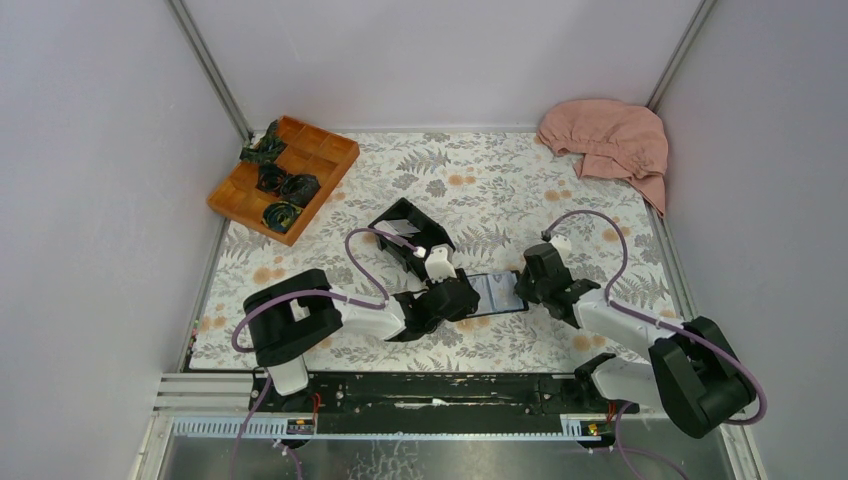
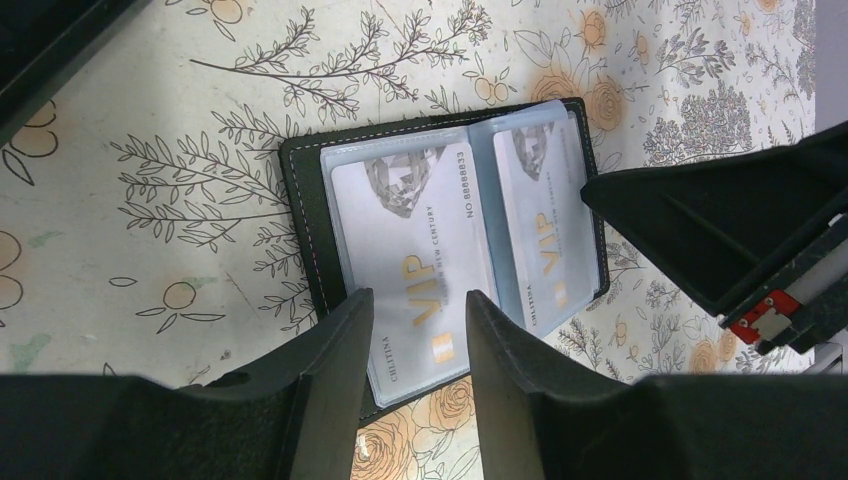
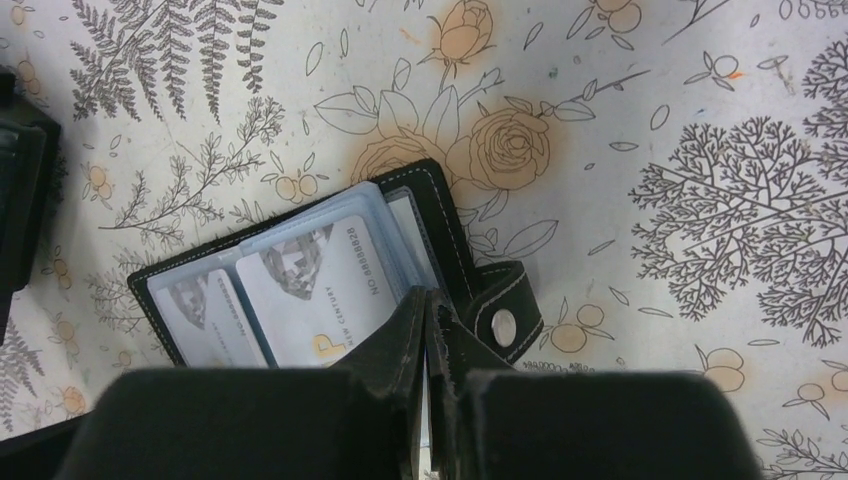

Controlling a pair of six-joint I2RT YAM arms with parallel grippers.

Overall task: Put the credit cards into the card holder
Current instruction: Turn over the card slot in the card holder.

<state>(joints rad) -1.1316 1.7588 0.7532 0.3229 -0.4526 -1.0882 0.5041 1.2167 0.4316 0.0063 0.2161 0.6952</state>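
Top external view: the card holder lies open on the floral table cover, near the middle of the near edge, with an arm reaching it from each side. A black box stands just behind the left arm. A compartmented orange tray sits at the far left, and a pink cloth lies at the far right.

Left wrist view: two credit cards sit in the holder's clear pockets. One card lies inside its pocket, and the other card sits in the neighbouring pocket. The left gripper has its jaws apart above the near end of the first card. Both fingers overlap that card's long edges, so nothing is clamped. Whether they touch it cannot be told.

Right wrist view: the right gripper is clenched, its tips meeting at the holder's outer edge, just beside the clasp tab. Whether the tips pinch the cover cannot be told.
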